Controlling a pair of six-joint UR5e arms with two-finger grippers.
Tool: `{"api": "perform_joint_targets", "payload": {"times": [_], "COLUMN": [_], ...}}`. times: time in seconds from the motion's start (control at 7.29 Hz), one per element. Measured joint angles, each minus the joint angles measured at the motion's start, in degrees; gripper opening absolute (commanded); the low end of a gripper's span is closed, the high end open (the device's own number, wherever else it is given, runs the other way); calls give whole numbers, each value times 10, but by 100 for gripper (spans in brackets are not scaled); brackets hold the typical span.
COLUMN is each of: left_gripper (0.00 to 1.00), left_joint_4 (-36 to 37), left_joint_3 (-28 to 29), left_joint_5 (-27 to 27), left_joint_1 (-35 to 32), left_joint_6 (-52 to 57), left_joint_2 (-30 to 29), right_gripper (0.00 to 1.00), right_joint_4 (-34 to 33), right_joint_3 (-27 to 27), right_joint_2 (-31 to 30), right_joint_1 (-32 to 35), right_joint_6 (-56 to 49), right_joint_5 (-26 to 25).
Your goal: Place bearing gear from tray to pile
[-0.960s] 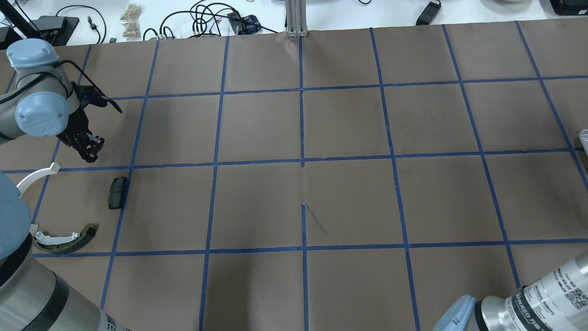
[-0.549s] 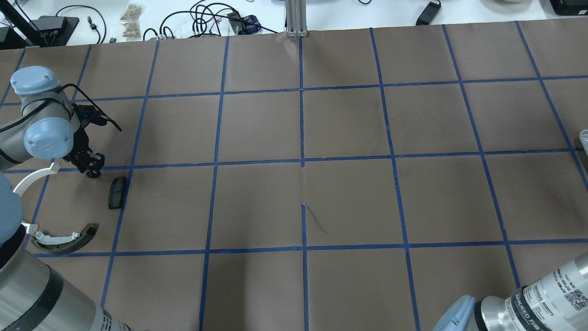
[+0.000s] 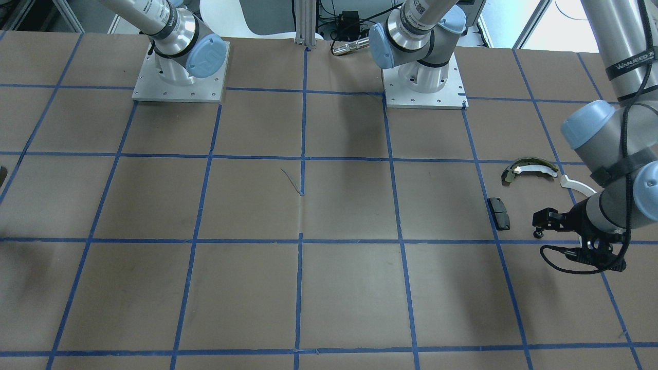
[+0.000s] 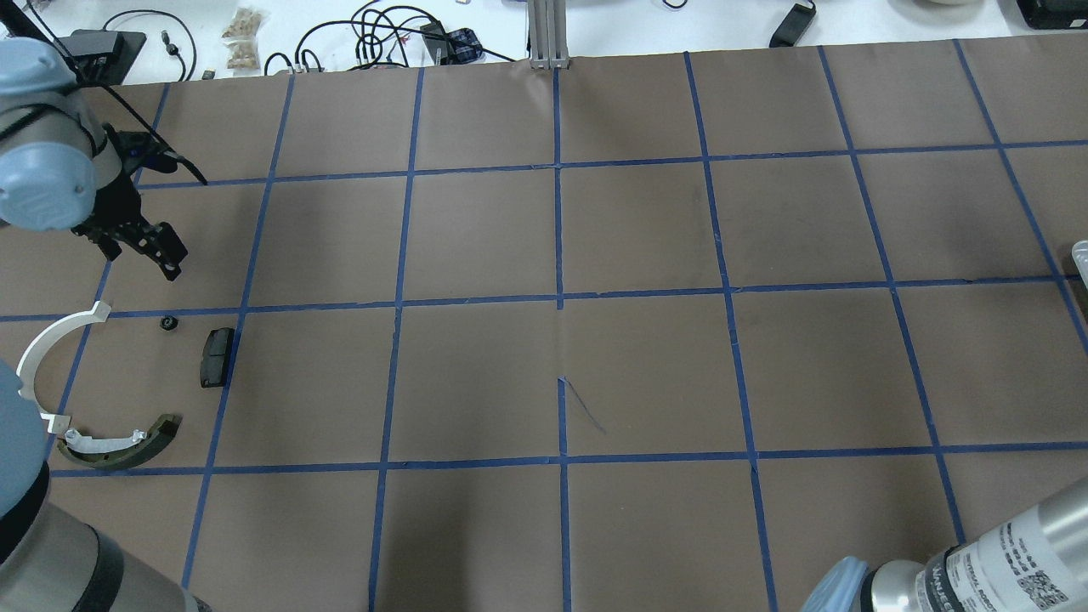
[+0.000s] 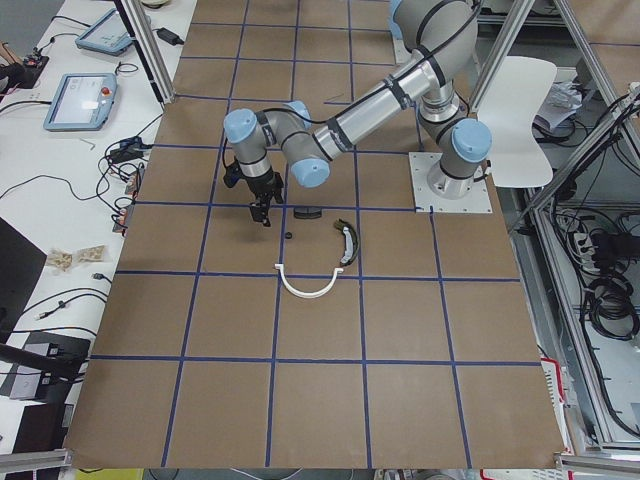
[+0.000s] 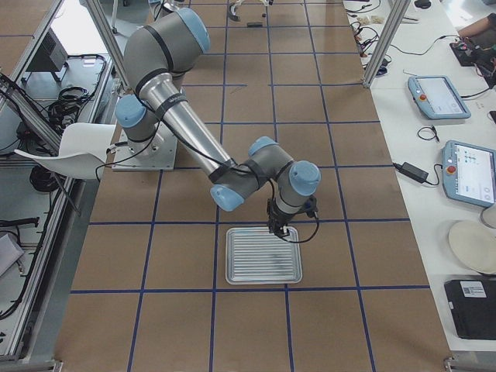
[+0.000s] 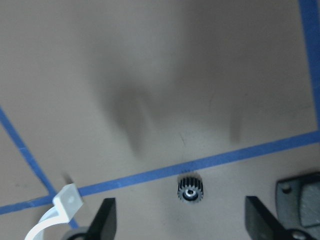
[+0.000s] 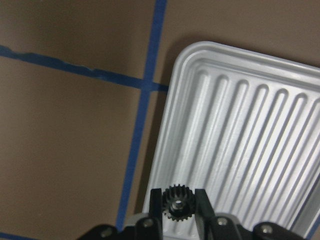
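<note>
A small black bearing gear (image 4: 168,322) lies on the brown paper beside the pile, just left of the flat black pad (image 4: 217,344). The pile also holds the white half-ring (image 4: 47,340) and the olive-and-white shoe (image 4: 119,446). My left gripper (image 4: 143,259) hangs open and empty above and beyond the gear. In the left wrist view the gear (image 7: 190,189) sits between the spread fingers (image 7: 106,220). My right gripper (image 8: 176,200) is shut on a second black gear (image 8: 176,205) over the corner of the ribbed metal tray (image 8: 240,130).
The tray (image 6: 263,256) lies on the robot's right side of the table, under the right gripper (image 6: 277,230); only its edge (image 4: 1081,253) shows in the overhead view. Cables and devices lie along the white far strip (image 4: 382,34). Blue tape lines grid the paper.
My left gripper came down to the table beside the black pad, let go of the gear there, and has risen up and away, open. The gear now lies free.
</note>
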Motion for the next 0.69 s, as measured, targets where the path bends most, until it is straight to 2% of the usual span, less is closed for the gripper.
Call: {"api": "perform_joint_targets", "payload": {"times": [0.27, 0.41, 0.69], "left_gripper": [100, 100, 100], "left_joint_4": [-142, -183, -210], "left_joint_3": [81, 105, 119], "left_joint_5": [-45, -73, -111], "left_joint_1": [-74, -115, -188], "left_joint_6": [-158, -245, -368], "left_joint_2": [27, 43, 79], "right_gripper": [0, 0, 0], "right_joint_4": [119, 154, 175], "right_joint_3": [12, 29, 89], "right_joint_2": [-76, -114, -187], "right_joint_1": [65, 113, 212], "right_joint_6": [145, 233, 413], "right_joint_5": [43, 61, 112]}}
